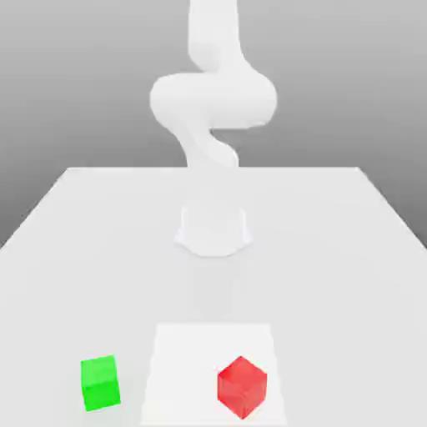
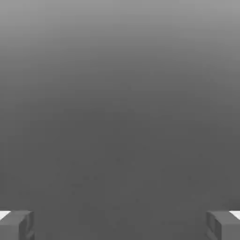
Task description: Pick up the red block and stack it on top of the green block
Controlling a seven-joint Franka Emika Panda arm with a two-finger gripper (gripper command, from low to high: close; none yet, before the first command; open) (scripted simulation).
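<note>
While the white arm [image 1: 213, 100] rose from its base in the exterior view, the red block [image 1: 242, 388] sat on a pale square [image 1: 192, 367], and the green block [image 1: 100, 384] rested toward the exterior view's left. In the hand view, the gripper [image 2: 120, 226] had its fingers spread wide apart.

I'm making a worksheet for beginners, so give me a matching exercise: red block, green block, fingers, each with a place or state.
1. red block
2. green block
3. fingers

A. spread wide apart
B. on the white patch
C. beside the white patch, toward the exterior view's left

Pairs: 1-B; 2-C; 3-A
</note>
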